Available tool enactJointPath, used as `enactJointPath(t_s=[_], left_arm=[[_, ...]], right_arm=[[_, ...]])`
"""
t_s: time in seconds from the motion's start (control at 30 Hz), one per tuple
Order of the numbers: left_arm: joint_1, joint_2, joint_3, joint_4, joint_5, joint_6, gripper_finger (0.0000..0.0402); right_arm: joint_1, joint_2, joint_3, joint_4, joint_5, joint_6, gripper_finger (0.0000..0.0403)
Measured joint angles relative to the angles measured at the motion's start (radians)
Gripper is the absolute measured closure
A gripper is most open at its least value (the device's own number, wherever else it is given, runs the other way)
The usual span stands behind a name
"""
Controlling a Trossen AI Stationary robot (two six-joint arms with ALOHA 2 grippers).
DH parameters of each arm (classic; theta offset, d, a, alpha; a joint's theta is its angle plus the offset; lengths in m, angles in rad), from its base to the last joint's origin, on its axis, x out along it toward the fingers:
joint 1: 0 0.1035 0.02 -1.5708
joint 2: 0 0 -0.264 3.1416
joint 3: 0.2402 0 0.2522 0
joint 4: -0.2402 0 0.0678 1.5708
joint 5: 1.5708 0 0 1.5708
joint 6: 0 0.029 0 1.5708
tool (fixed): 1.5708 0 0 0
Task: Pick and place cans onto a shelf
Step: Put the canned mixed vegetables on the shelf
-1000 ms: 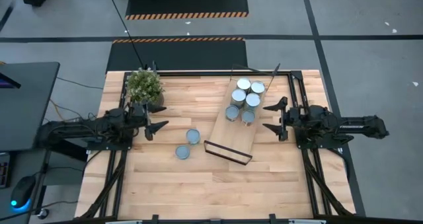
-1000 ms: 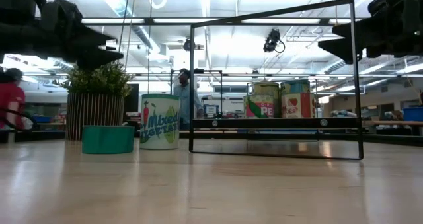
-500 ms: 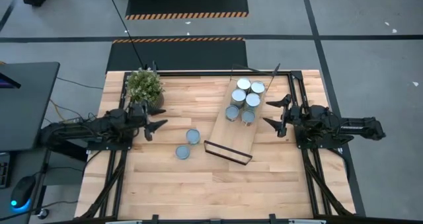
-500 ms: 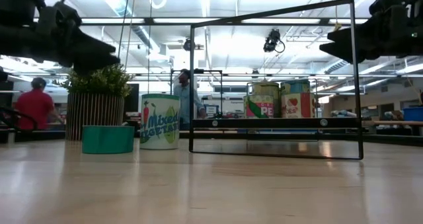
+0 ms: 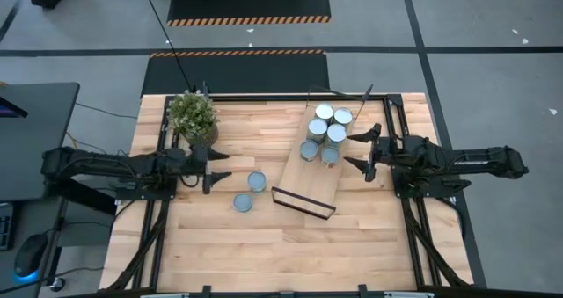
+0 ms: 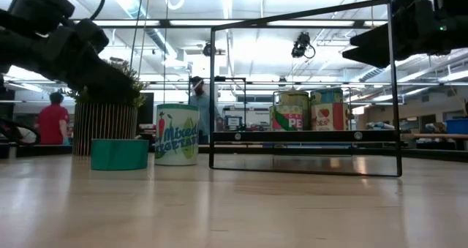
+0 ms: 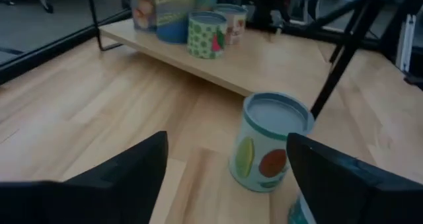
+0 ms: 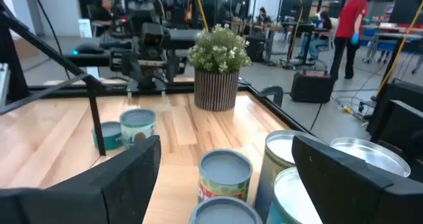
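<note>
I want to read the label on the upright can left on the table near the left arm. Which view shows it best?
The left wrist view: the can fills the frame between the left hand fingers. The high view shows only its lid; the low view shows its label smaller; the right wrist view shows it distantly.

Both arms are matte black, jointed, each ending in a two-fingered black tool (image 5: 208, 167).
</note>
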Motion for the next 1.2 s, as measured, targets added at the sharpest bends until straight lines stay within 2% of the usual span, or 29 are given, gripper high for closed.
enactJointPath(t_s=[0.27, 0.6, 0.87, 1.2], left_arm=[[-0.04, 0.177, 0.049, 0.017, 0.011, -0.009, 0.0045], [-0.072, 0.364, 0.057, 0.158, 0.034, -0.033, 0.0044], [-0.107, 0.484, 0.057, 0.334, 0.034, -0.019, 0.0044], [-0.148, 0.573, 0.065, 0.347, -0.011, -0.079, 0.0044]], right_arm=[[0.006, 0.119, 0.057, 0.064, 0.006, -0.001, 0.0054], [0.006, 0.182, 0.093, 0.073, -0.02, 0.001, 0.0054], [0.006, 0.202, 0.093, 0.112, -0.021, -0.05, 0.0054], [0.006, 0.212, 0.093, 0.118, -0.039, -0.02, 0.0054]])
